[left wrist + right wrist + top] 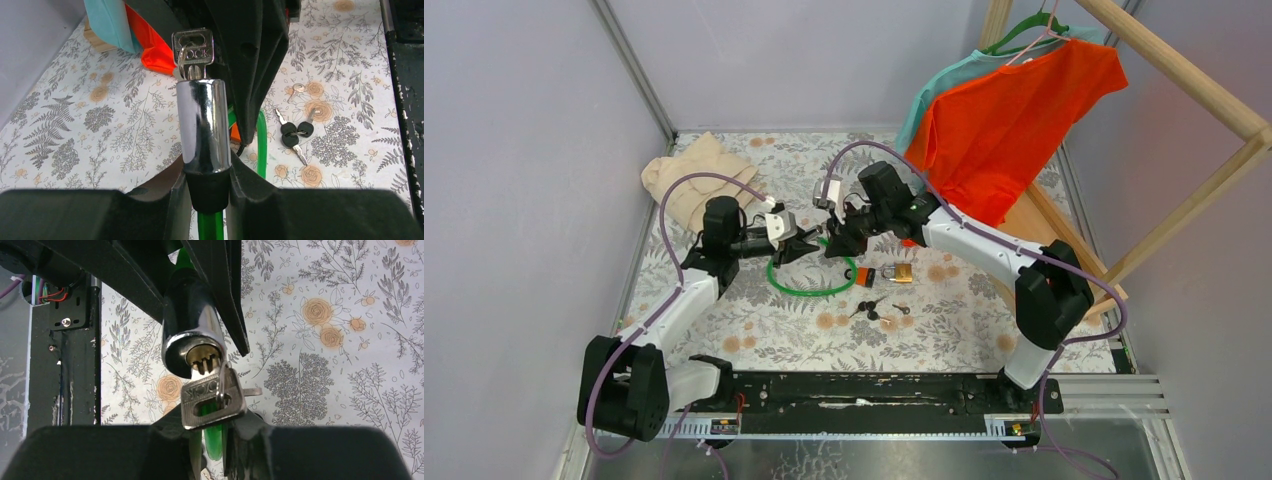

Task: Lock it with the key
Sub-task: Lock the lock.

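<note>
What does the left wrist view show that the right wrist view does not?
Only the left wrist view: the loose black-headed keys on the floral table and the orange cloth, with the left end effector gripping a black collar. Only the right wrist view: the keyhole face and the right end effector slightly open at the flat silver key. Both: the chrome cylinder lock with that key inserted.

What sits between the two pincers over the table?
A chrome lock cylinder on a green cable, a silver key in its end. The left pincer holds the cylinder, the right pincer nothing; both wrist views show this.
</note>
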